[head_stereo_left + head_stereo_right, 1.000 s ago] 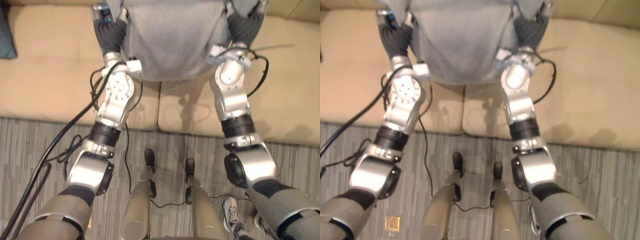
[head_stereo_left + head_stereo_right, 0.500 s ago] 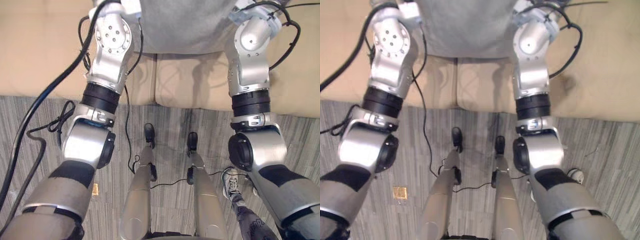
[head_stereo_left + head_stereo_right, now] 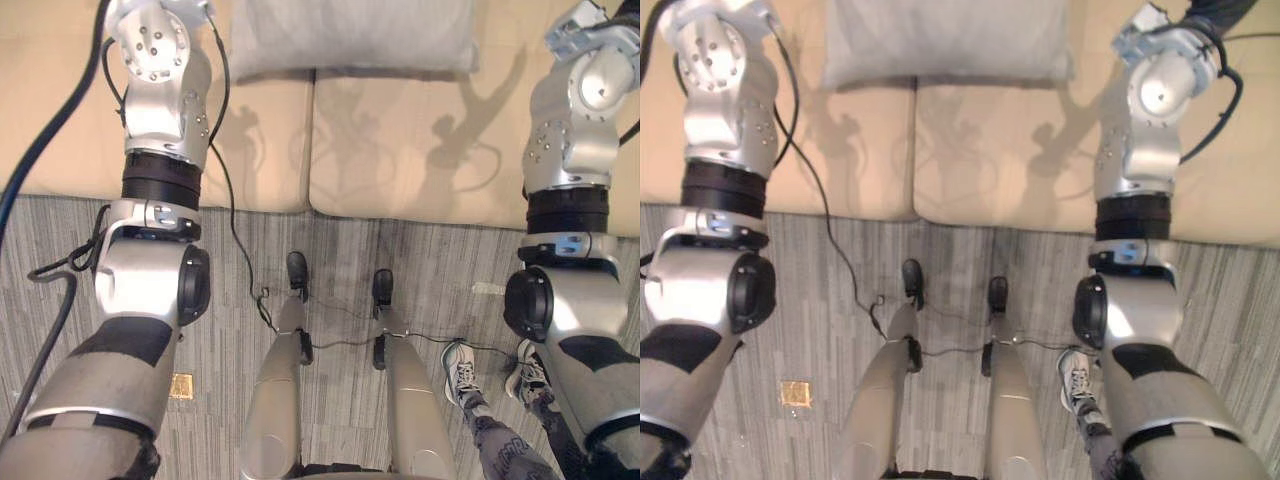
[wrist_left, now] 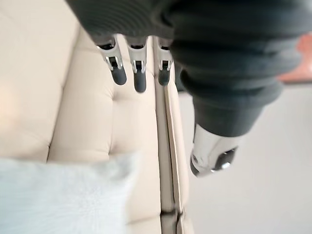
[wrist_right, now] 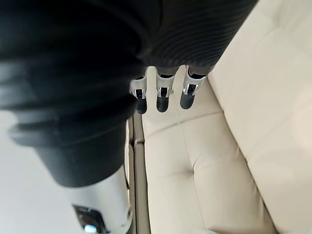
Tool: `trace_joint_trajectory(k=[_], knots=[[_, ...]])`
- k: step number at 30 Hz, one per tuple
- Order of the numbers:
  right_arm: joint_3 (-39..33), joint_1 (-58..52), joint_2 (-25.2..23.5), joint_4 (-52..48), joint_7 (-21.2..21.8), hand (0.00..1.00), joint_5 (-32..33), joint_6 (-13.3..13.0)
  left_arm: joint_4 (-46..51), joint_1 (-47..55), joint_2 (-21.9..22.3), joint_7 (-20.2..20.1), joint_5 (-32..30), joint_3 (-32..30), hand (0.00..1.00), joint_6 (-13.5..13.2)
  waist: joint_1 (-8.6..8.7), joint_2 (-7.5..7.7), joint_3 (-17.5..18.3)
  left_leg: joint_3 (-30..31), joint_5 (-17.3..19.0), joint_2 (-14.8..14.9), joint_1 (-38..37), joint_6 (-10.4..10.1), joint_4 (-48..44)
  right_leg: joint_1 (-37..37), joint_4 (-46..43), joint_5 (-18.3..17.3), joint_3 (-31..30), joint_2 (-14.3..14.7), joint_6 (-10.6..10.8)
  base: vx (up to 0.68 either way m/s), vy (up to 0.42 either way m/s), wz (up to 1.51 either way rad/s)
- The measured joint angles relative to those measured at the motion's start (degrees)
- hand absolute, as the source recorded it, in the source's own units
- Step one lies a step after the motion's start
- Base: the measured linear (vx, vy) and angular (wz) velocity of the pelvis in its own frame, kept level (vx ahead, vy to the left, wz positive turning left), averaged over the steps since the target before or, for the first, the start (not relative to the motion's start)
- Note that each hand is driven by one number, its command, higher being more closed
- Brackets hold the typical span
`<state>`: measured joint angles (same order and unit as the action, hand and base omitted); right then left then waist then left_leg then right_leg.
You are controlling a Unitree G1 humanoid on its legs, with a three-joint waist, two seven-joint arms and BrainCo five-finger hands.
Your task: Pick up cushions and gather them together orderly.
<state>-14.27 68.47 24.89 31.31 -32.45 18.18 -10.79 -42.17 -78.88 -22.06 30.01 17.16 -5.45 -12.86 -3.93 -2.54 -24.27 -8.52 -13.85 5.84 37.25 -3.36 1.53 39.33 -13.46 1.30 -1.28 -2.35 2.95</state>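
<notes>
Now the rectangular grey fabric cushion (image 3: pixel 350 40) lies flat on the beige upholstered sofa (image 3: pixel 420 150), straddling its central seam. One placement looks complete; whether more cushions wait to be gathered cannot be told. The left robot hand (image 4: pixel 139 77) and the right robot hand (image 5: pixel 163 100) hang over the sofa with fingers straight, holding nothing. One second earlier both arms pressed the cushion's sides; they have since released it and spread apart.

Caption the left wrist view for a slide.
Left hand, fingers open, hovers clear of the pale grey fabric cushion on the beige upholstered sofa.
</notes>
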Motion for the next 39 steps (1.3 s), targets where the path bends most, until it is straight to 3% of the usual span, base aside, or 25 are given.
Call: trace_joint_trajectory(k=[5, 8, 10, 12, 14, 15, 18, 21, 28, 33, 39], knots=[[-4.9, -13.3, 0.0, -8.5, 1.7, 0.0, 2.3, -0.1, 10.2, 12.4, 1.9, -0.1, 0.9, -0.3, 0.0, 0.7, 0.4, 0.08, 0.0, 0.4, 0.0, -0.1, -4.0, 0.0, 0.6, -3.5, -1.3, -1.6, 0.5, 0.0, -0.4, 0.02, -0.029, 0.07], [-5.4, -24.1, -1.2, -14.0, 4.4, 0.0, 2.5, -0.2, 19.5, 24.6, 7.4, -0.6, 0.9, 0.4, 0.0, -0.1, 0.51, 0.15, 0.1, 1.2, 0.1, -0.3, -7.1, 0.0, 1.6, -6.3, -1.6, -2.6, 0.9, -0.1, -0.3, 0.04, -0.05, 0.14], [-5.4, -33.2, -4.9, -18.8, 6.9, 0.0, 2.3, -0.2, 25.4, 35.0, 12.1, -2.0, 0.9, 2.6, 0.0, -0.6, 0.54, 0.37, 0.3, 1.5, 0.4, -0.5, -9.6, -0.1, 2.0, -8.7, -1.7, -3.5, 1.2, -0.2, -0.5, 0.05, -0.049, 0.14], [-5.3, -45.0, -12.1, -24.1, 10.7, 0.0, 1.5, -0.4, 32.7, 49.8, 17.9, -5.9, 0.9, 5.9, 0.0, -0.6, 0.57, 0.37, 0.6, 2.0, 0.4, -0.8, -13.4, -0.1, 3.6, -12.4, -1.3, -4.4, 2.4, -0.5, -0.4, 0.08, -0.044, 0.17], [-5.3, -53.9, -16.7, -24.5, 13.1, 0.0, 0.0, -0.4, 34.3, 59.8, 21.2, -9.3, 0.9, 8.8, 0.0, -0.6, 0.56, 0.45, 3.7, 2.9, 0.6, -1.0, -13.8, 0.0, 4.0, -13.2, -0.9, -5.1, 3.0, -0.5, -0.5, 0.1, -0.037, 0.25], [-5.3, -59.6, -19.5, -24.5, 15.1, 0.0, -0.9, -0.4, 34.4, 66.5, 22.5, -12.3, 0.9, 9.8, 0.0, -0.4, 0.42, 0.59, 5.7, 3.0, 0.9, -1.0, -14.5, 0.1, 4.2, -14.2, -0.4, -5.3, 3.3, -0.6, -0.5, 0.13, -0.032, 0.17], [-4.9, -68.0, -23.0, -23.8, 18.6, 0.0, -2.8, -0.5, 34.2, 77.1, 22.9, -17.1, 0.5, 10.1, 0.0, 0.2, 0.37, 0.76, 6.4, 2.5, 2.2, -1.3, -19.3, 0.1, 4.1, -19.4, 0.7, -5.7, 3.3, -0.9, -0.2, 0.09, -0.018, -0.01], [-3.3, -76.1, -23.9, -16.9, 21.5, 0.0, -4.8, -0.7, 28.0, 85.1, 22.9, -21.2, -2.6, 8.1, 0.0, 0.8, 0.22, 1.34, 11.2, 2.1, 5.0, -1.3, -22.6, 0.3, 3.1, -23.8, 2.5, -6.0, 3.4, -1.2, -0.2, 0.07, 0.001, -0.05], [-2.4, -81.0, -25.4, 1.2, 23.4, 0.0, -7.3, 0.7, 1.5, 87.3, 23.0, -21.4, -12.7, -1.7, 0.0, 2.9, 0.43, 2.39, 17.9, 2.0, 6.4, -1.4, -28.8, -0.2, 3.4, -30.5, 3.9, -7.9, 4.3, -1.5, 0.2, 0.03, -0.008, 0.02], [-2.8, -81.4, -25.4, 10.2, 23.9, 0.0, -9.3, 2.1, -7.7, 87.4, 22.9, -21.3, -15.0, -7.2, 0.0, 3.7, 0.48, 3.03, 20.4, 1.5, 6.4, -1.5, -31.7, -0.2, 4.3, -34.0, 5.4, -8.5, 5.9, -2.1, 0.3, 0.02, 0.004, 0.16], [-3.1, -78.5, -26.2, 15.8, 24.5, 0.0, -9.4, 3.5, -12.2, 86.3, 22.8, -21.4, -17.1, -9.2, 0.0, 3.7, 0.29, 3.26, 20.4, 0.0, 6.8, -1.9, -33.2, 0.1, 4.3, -35.1, 5.8, -8.0, 4.5, -2.5, 1.3, 0.03, 0.018, -0.09]])
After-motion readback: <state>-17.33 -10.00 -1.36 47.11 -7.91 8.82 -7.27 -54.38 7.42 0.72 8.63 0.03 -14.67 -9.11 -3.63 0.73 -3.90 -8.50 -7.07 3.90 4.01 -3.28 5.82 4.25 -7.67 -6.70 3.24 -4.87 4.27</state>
